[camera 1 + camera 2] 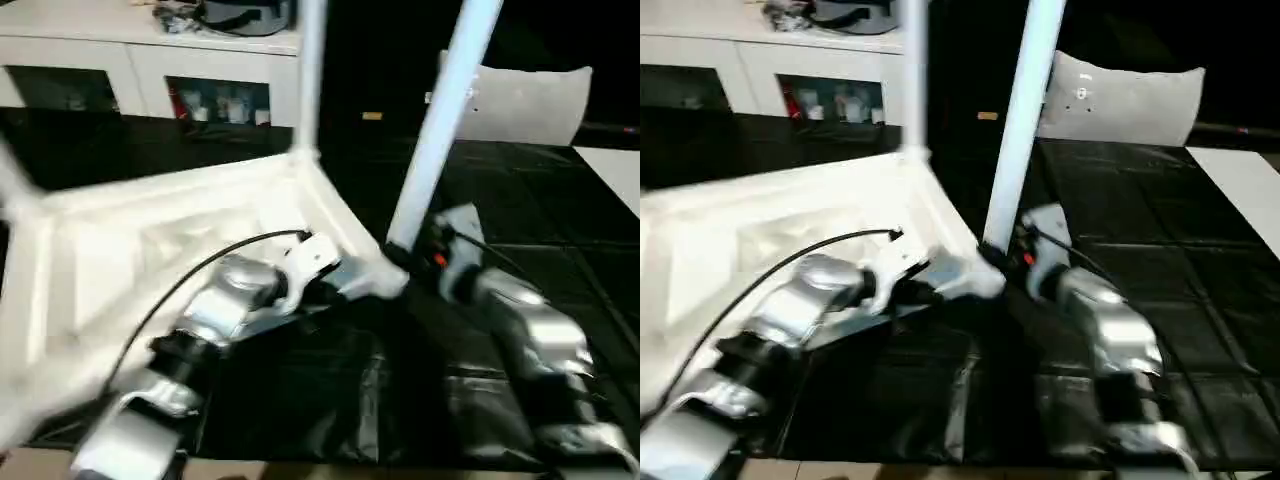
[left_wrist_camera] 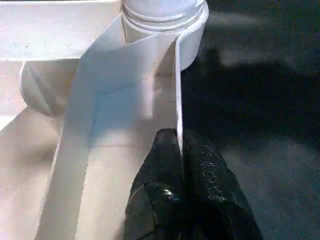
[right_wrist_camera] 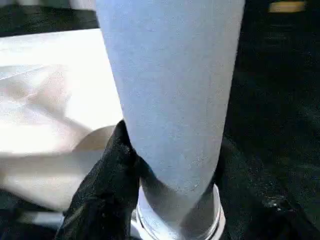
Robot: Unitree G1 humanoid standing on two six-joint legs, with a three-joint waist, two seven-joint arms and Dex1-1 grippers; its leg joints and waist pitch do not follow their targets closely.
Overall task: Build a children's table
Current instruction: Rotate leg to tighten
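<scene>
Tabletop (image 1: 150, 250) of white plastic lies upside down on the black floor covering (image 1: 1140, 240), ribbed underside up, its long axis running from the robot's left toward the middle, with three legs standing up from its corner sockets, among them a far leg (image 1: 312, 70) nearly vertical and a near leg (image 1: 445, 110) leaning a little to the right. Left gripper (image 2: 179, 165) is pinched shut on the tabletop's thin side rim just beside the near socket, while the right gripper (image 3: 170, 170) has its black fingers (image 3: 107, 185) closed around the near leg's base. Behind stand a white cabinet (image 1: 150, 60) with glass doors and a grey pillow (image 1: 1130, 100).
</scene>
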